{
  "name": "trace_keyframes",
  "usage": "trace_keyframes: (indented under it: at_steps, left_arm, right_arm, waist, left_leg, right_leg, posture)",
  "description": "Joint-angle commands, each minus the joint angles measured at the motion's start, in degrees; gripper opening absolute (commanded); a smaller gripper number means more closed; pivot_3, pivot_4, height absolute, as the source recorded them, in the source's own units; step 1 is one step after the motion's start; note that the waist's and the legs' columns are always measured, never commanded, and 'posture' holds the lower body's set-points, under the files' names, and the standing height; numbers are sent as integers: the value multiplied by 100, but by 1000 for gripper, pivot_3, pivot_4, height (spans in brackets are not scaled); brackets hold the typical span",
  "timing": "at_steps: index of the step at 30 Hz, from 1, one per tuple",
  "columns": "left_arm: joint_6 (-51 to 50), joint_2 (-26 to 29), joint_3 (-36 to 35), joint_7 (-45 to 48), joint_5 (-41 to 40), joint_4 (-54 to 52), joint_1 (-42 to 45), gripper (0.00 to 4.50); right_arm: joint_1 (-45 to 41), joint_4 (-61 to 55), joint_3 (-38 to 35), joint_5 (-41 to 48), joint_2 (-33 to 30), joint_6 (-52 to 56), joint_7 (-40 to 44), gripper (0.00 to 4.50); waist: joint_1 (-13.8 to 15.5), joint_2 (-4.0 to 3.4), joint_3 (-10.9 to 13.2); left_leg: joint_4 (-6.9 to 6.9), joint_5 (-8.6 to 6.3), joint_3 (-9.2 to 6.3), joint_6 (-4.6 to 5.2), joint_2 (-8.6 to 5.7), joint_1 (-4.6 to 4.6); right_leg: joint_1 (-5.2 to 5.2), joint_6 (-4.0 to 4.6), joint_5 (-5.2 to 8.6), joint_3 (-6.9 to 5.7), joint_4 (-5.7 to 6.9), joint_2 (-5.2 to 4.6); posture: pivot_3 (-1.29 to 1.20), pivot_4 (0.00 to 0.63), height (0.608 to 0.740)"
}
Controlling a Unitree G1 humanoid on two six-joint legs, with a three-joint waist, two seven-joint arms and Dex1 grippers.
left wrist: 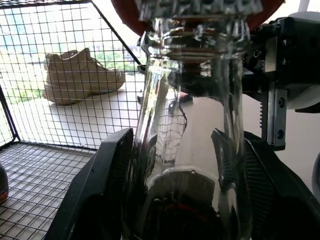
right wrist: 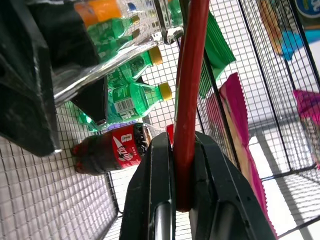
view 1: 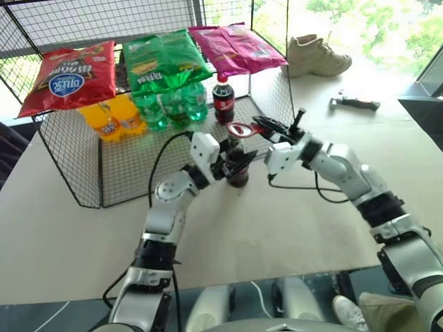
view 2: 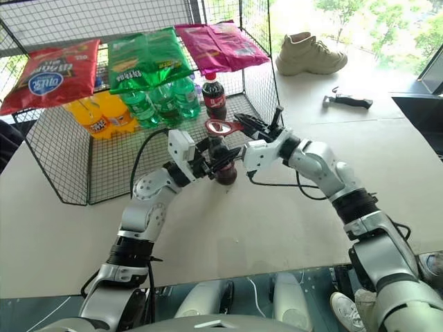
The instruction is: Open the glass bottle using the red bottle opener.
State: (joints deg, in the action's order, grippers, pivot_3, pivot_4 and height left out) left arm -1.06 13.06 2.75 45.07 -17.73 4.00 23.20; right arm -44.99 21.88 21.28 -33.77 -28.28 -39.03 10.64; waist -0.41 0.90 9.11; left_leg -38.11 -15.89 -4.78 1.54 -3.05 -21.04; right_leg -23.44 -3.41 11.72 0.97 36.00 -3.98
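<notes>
Your left hand clasps the glass bottle upright on the tabletop; your right hand, clamped on the red bottle opener, apparently rests its ring over the cap.

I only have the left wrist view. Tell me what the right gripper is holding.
Observer: The right gripper is shut on the red bottle opener, clamping its handle.
Operator: Give me the opener's position against the bottle.
Observer: In the left eye view its ring head sits at the top of the glass bottle, where the cap is.
Operator: Report what stands behind the bottle.
Observer: A wire basket holds a shorter cola bottle, green soda bottles and orange ones, with chip bags on top.
</notes>
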Motion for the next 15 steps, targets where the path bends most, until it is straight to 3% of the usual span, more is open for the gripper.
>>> trace_keyframes:
  at_steps: [1, 15]
  left_arm:
    - [68, -78, 143, 42, 10, -48, 144, 2317]
    - [56, -101, 125, 39, -2, -57, 92, 2317]
  right_arm:
    - [-349, -58, -34, -338, -218, -214, -109, 0]
    - [-691, -40, -315, -481, -445, -365, -647, 0]
  waist:
    - [13, -1, 1]
    - [-14, -1, 1]
  left_leg:
    - [0, 0, -1, 0, -1, -4]
    - [8, 0, 0, 0, 0, -19]
  right_leg:
    - [-2, 0, 0, 0, -2, -1]
    - [-17, 0, 0, 0, -12, -1]
  posture:
    - [0, 150, 740]
    - [0, 150, 740]
